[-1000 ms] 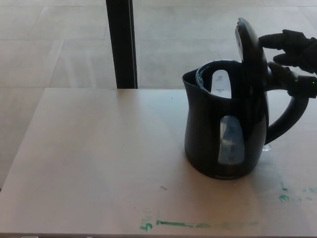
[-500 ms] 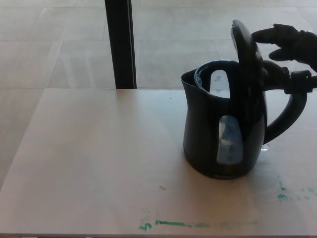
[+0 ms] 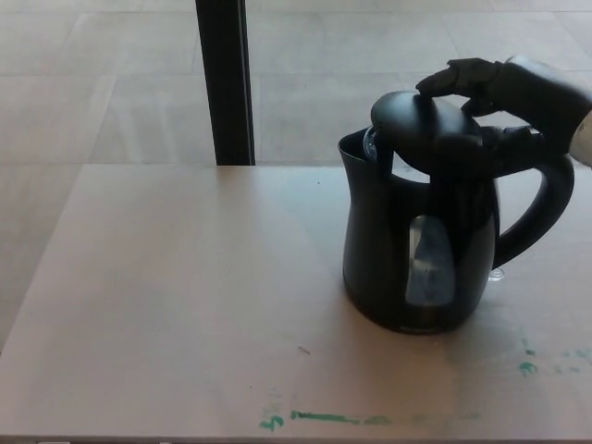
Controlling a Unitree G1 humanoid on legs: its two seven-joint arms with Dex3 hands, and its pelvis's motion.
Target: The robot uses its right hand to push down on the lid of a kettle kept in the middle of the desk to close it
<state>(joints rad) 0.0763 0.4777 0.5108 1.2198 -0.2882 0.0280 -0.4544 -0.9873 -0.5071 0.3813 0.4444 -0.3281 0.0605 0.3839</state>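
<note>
A black electric kettle (image 3: 421,250) stands on the pale desk (image 3: 185,296), right of centre, with its handle pointing right and a water window on its side. Its lid (image 3: 421,129) is tilted low over the mouth, and a gap still shows at the spout side. My right hand (image 3: 504,88) comes in from the upper right, fingers spread, with the fingertips (image 3: 439,83) resting on top of the lid. It holds nothing. My left hand does not show.
A black vertical post (image 3: 225,81) stands behind the desk's far edge. Green paint marks (image 3: 324,418) run along the desk's front edge. Tiled floor lies beyond the desk.
The lid has swung from upright down to nearly flat over the kettle's mouth. My right hand has moved left and forward over it, pressing on its top.
</note>
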